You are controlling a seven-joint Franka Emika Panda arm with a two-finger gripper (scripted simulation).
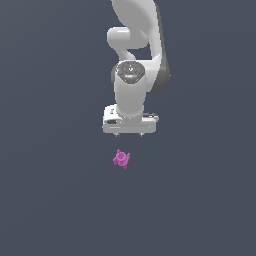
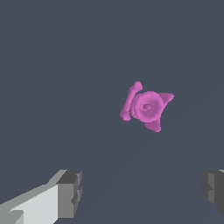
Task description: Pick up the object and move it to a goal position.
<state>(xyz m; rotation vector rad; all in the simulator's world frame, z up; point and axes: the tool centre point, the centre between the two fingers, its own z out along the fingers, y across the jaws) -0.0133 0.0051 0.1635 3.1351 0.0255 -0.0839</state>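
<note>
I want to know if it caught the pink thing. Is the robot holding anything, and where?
Nothing is held. The gripper is open and empty, and the pink object lies apart from its fingers.

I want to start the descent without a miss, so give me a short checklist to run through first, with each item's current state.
1. Fingers spread apart with a wide gap: ok.
2. White gripper empty, nothing between the fingers: ok.
3. Small magenta-pink knobbly object in view and unobstructed in both views: ok.
4. Gripper apart from the object, no contact yet: ok.
5. Object centred between the fingers: not ok; in the wrist view it sits beyond the fingertips, and in the exterior view it lies slightly toward that view's left of the gripper's middle.
6. Goal position marked: cannot tell, no marker shows on the plain dark grey floor.
</note>
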